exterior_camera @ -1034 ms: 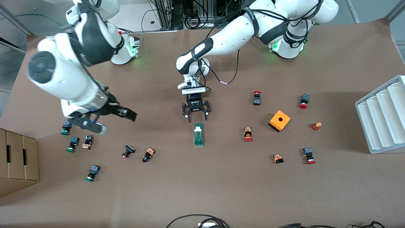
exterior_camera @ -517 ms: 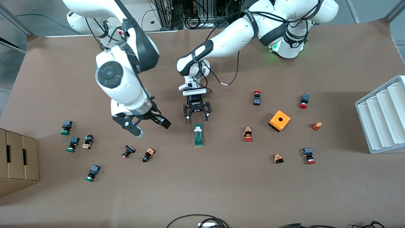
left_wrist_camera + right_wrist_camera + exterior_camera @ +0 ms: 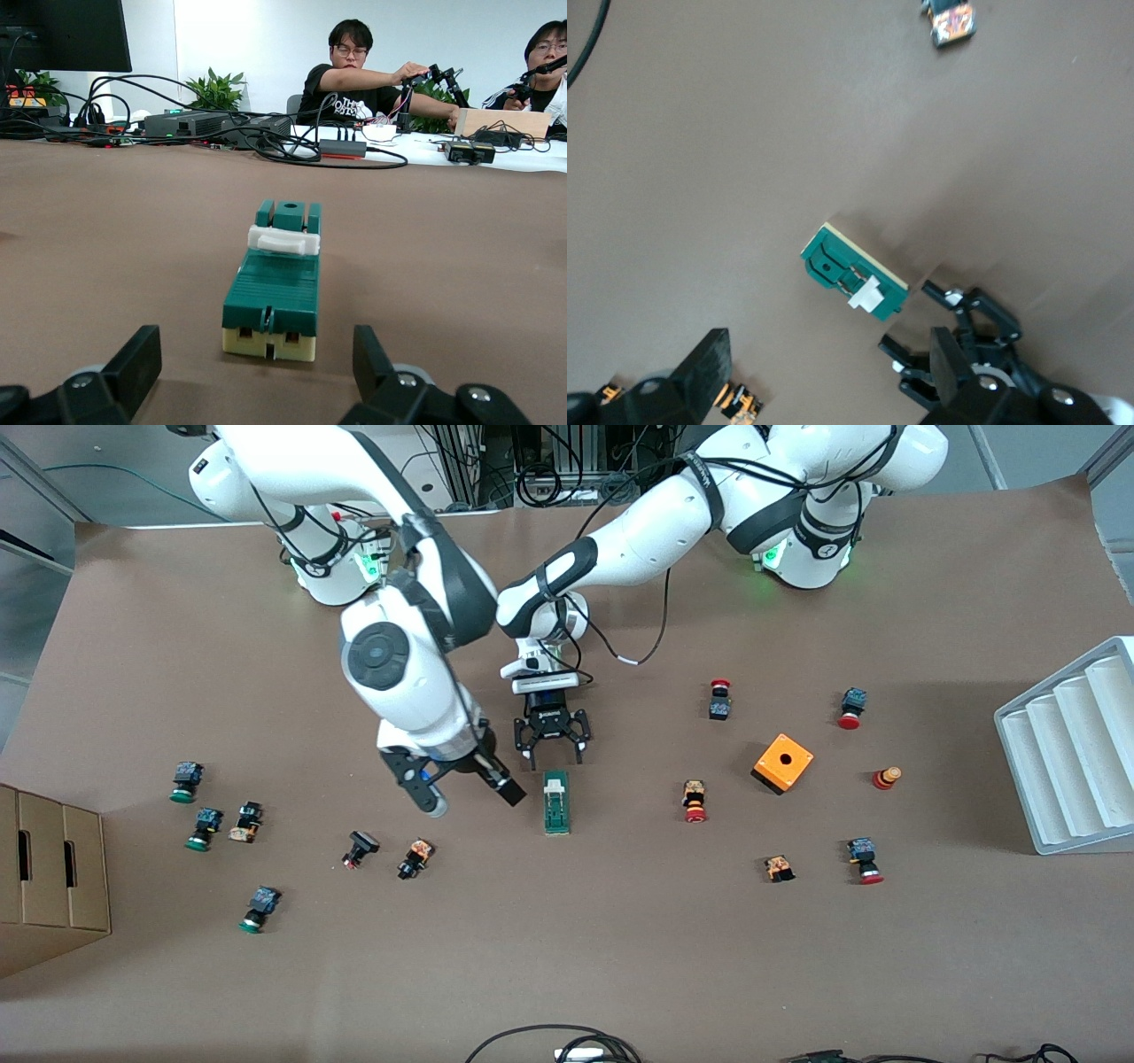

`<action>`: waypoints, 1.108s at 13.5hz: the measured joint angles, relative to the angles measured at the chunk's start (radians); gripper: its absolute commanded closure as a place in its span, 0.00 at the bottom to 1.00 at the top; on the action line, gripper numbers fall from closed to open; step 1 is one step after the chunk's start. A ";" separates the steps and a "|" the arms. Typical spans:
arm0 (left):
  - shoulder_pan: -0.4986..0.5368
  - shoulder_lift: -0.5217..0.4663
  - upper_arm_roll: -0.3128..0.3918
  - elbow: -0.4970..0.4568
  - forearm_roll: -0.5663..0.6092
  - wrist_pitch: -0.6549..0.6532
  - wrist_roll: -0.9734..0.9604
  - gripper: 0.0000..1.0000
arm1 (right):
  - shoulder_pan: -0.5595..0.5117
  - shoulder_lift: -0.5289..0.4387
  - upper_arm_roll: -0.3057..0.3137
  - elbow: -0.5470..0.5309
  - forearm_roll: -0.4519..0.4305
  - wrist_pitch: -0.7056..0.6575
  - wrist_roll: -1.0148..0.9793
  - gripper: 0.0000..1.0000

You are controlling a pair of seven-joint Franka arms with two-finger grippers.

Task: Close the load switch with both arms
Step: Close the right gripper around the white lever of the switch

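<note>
The green load switch lies flat on the brown table, its white handle piece at the end toward the robots. My left gripper hangs low just short of that end, open, with nothing between its fingers. In the left wrist view the load switch lies straight ahead between the spread fingers. My right gripper is open in the air beside the switch, toward the right arm's end. The right wrist view looks down on the load switch and the left gripper next to it.
An orange square box and several small push buttons lie toward the left arm's end; more buttons lie toward the right arm's end. A grey ribbed rack and a cardboard box stand at the table's ends.
The right arm has swung in from the right arm's end of the table to just beside the load switch. The left gripper has stayed just short of the switch's handle end, its fingers slightly narrower.
</note>
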 measured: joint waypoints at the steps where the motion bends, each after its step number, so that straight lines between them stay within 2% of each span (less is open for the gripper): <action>1: 0.000 0.000 0.000 0.000 0.000 0.000 0.000 0.10 | 0.014 0.014 0.000 -0.012 0.000 0.039 0.034 0.02; 4: 0.000 0.001 0.000 0.000 0.000 0.000 0.029 0.14 | 0.045 0.053 0.000 -0.054 0.000 0.134 0.111 0.03; 8: 0.001 0.001 0.000 0.002 0.000 0.000 0.049 0.29 | 0.089 0.127 0.000 -0.064 0.000 0.248 0.233 0.05; 13: 0.007 0.003 0.001 0.006 0.000 0.000 0.085 0.31 | 0.126 0.156 0.000 -0.092 0.000 0.298 0.337 0.06; 15: 0.008 0.004 0.001 0.017 0.000 0.000 0.090 0.32 | 0.145 0.156 0.000 -0.119 0.000 0.327 0.367 0.11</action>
